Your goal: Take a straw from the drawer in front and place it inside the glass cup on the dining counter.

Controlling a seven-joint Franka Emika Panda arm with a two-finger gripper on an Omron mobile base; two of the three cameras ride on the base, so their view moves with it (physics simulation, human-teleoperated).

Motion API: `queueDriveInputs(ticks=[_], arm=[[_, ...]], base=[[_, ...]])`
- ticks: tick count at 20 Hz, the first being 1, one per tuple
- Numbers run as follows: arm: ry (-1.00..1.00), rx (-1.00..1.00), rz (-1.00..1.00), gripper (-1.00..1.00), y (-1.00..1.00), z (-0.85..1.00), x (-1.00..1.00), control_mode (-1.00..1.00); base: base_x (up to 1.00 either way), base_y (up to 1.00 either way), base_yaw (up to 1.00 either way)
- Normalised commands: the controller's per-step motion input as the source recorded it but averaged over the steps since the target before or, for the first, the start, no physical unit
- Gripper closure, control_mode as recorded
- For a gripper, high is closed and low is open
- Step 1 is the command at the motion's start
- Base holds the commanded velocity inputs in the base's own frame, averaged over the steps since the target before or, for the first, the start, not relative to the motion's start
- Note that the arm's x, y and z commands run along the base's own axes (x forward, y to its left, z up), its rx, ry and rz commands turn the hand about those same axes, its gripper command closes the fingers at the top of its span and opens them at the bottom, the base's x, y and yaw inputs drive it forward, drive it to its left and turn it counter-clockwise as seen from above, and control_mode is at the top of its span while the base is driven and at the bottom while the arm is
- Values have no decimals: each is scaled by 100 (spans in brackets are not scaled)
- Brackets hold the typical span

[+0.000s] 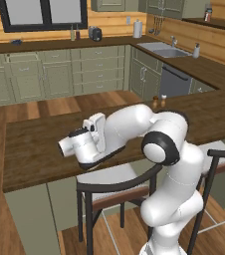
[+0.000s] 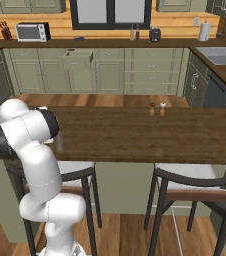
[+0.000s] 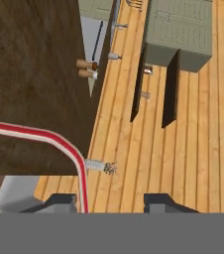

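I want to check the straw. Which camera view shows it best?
The hand view: the straw runs large and near as a bent red-pink line, from the left edge down beside the left fingertip. In the two base views I cannot make the straw out; the white arm covers that area.

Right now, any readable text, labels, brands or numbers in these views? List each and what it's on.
None readable.
Microwave on the back worktop: front panel too small and blurred to show any characters.
Two brown shakers on the dining counter: no label visible.
Straw: plain red and white stripes, no print.
Robot arm: plain white, no marking.
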Motion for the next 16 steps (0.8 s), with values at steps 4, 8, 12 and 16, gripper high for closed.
queueDriveInputs(ticks=[4, 8, 12, 16], arm=[[1, 5, 0, -100, 0, 7, -8, -100], [13, 17, 0, -100, 0, 9, -5, -100], [23, 27, 0, -100, 0, 4, 0, -100], [27, 32, 0, -100, 0, 0, 0, -100]], base=[[0, 0, 0], [0, 0, 0], [0, 0, 0], [0, 0, 0]])
